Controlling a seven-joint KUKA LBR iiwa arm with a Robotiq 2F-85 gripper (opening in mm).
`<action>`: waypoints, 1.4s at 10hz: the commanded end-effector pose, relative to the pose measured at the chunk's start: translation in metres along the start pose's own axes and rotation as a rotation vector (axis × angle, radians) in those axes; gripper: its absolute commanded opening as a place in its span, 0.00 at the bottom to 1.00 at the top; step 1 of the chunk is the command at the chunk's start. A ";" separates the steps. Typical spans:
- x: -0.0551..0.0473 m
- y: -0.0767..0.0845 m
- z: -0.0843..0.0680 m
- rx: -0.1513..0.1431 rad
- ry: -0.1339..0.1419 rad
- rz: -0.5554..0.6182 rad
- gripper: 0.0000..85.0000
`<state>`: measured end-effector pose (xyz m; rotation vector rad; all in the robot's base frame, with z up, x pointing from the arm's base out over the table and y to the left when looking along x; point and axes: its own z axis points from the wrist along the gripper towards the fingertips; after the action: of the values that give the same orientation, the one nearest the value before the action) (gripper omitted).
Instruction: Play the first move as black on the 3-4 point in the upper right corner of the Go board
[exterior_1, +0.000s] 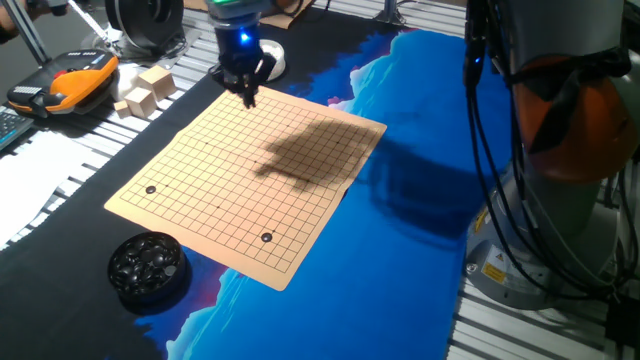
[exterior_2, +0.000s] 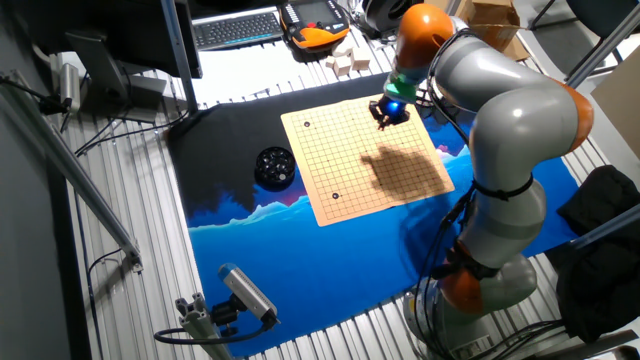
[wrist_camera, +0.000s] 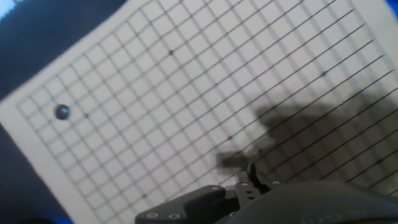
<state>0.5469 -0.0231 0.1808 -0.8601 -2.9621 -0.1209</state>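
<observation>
The gripper (exterior_1: 247, 92) is seen poised high over one far corner region of the Go board (exterior_1: 250, 185), its fingertips well above the grid; whether a black stone is pinched between them cannot be told, since the tips are too small in both fixed views and blurred in the hand view. Two black stones already lie on the board, one near the left corner (exterior_1: 151, 189) and one near the front edge (exterior_1: 266, 237), and a round bowl of black stones (exterior_1: 148, 265) sits on the worktop just beside the board's near corner. The step in hand is judged to be the setting-down of a stone on the 3-4 point, an unmarked crossing that cannot be picked out with certainty at this resolution. For this to be done well, the lines should be counted from both edges of the chosen corner, the tips should be centred over the crossing, the descent should be kept vertical until contact, and the release should be made gently so that the glossy stone is not flicked off its crossing.
</observation>
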 end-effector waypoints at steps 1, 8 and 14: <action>-0.013 -0.023 0.000 0.004 -0.003 -0.025 0.00; -0.015 -0.019 -0.004 0.016 -0.005 -0.021 0.00; -0.015 -0.019 -0.004 0.032 -0.013 0.123 0.00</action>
<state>0.5495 -0.0486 0.1822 -1.0451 -2.9062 -0.0538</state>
